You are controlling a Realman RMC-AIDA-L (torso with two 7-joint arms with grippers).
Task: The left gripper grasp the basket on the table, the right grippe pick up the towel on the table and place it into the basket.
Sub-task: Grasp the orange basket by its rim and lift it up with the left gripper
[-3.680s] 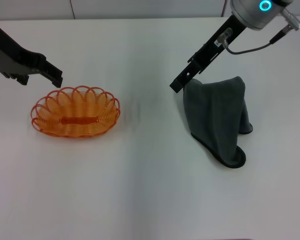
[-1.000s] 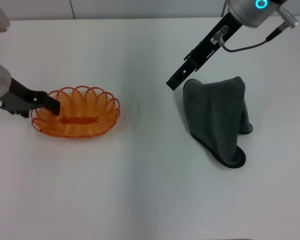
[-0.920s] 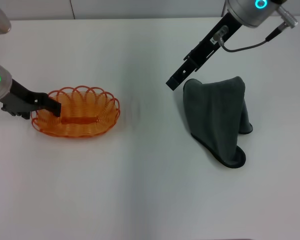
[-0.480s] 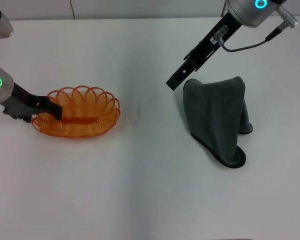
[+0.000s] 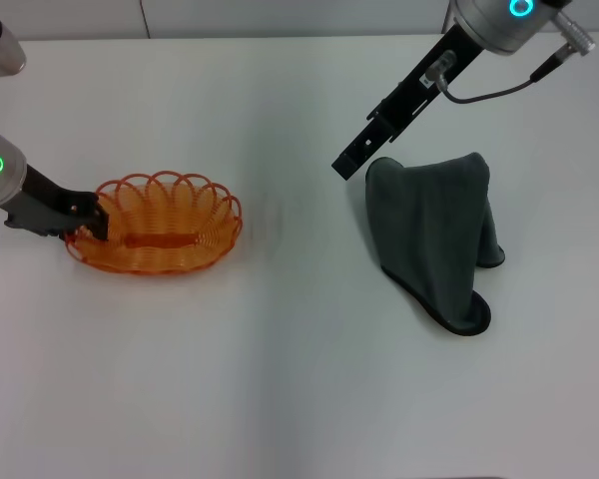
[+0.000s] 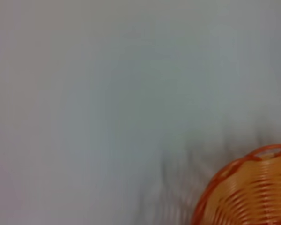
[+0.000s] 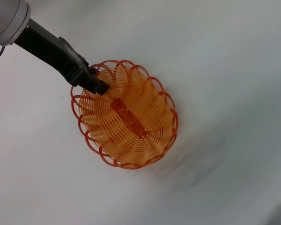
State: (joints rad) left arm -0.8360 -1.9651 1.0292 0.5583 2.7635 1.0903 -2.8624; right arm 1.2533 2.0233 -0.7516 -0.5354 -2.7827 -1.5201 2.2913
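The left tool (image 5: pixel 92 220) is now at the left end of the basket (image 5: pixel 160 236), its black fingers closing on the scalloped rim. Half a second ago those fingers reached a little further over the rim and into the bowl; a second ago they stood higher, above that end. So the tool has drawn down and is closing on the wire, and the right wrist view bears this out: the dark fingertip (image 7: pixel 94 84) sits right on the rim loops of the basket (image 7: pixel 131 126). The basket has also shifted a touch to the right, which I take as a sign the fingers are touching it (not yet holding it). The left wrist view shows only one curved edge of the basket (image 6: pixel 253 187) against the worktop (image 6: pixel 107 93), with no fingers visible.

The right tool (image 5: pixel 351 163) hangs just above the upper left corner of the towel (image 5: pixel 434 235), unchanged from the earlier pictures. Whether its fingers are apart or together I cannot tell from this angle. The towel lies rumpled on the worktop (image 5: pixel 280 379), well apart from the basket.

Judging by this, the first half of the task looks nearly done: the fingers are closing on the basket. What remains after that is the right arm's part, dropping onto the towel, taking it, and carrying it across.
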